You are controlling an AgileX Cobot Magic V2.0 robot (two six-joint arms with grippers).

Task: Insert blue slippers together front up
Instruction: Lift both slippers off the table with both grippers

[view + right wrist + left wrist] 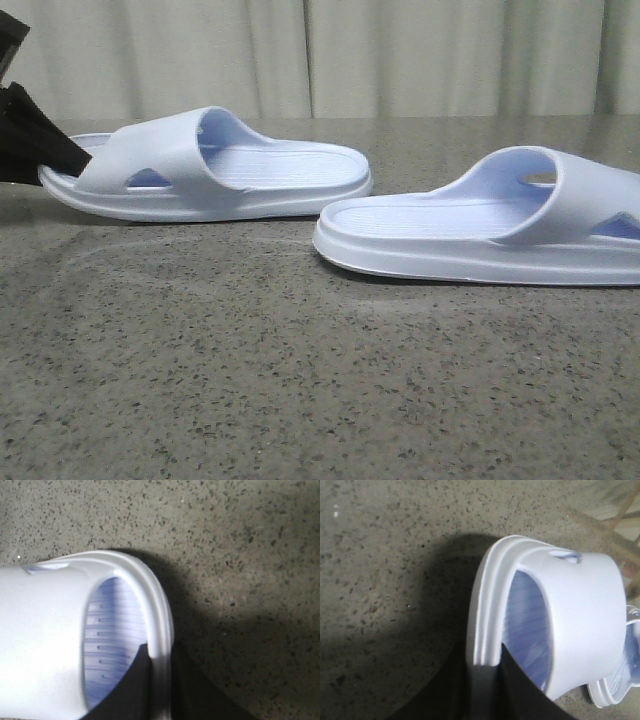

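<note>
Two pale lavender-blue slippers lie sole-down on the speckled table. The left slipper points its strap end to the left, and the right slipper points its strap end to the right. My left gripper is at the left slipper's strap end. In the left wrist view it is shut on that slipper's sole rim, one finger on the footbed and one outside. My right gripper is shut the same way on the right slipper's rim. It is out of the front view.
The grey speckled tabletop stretches in front of both slippers. A pale curtain hangs behind the table's far edge. Part of the right slipper shows beyond the left one in the left wrist view.
</note>
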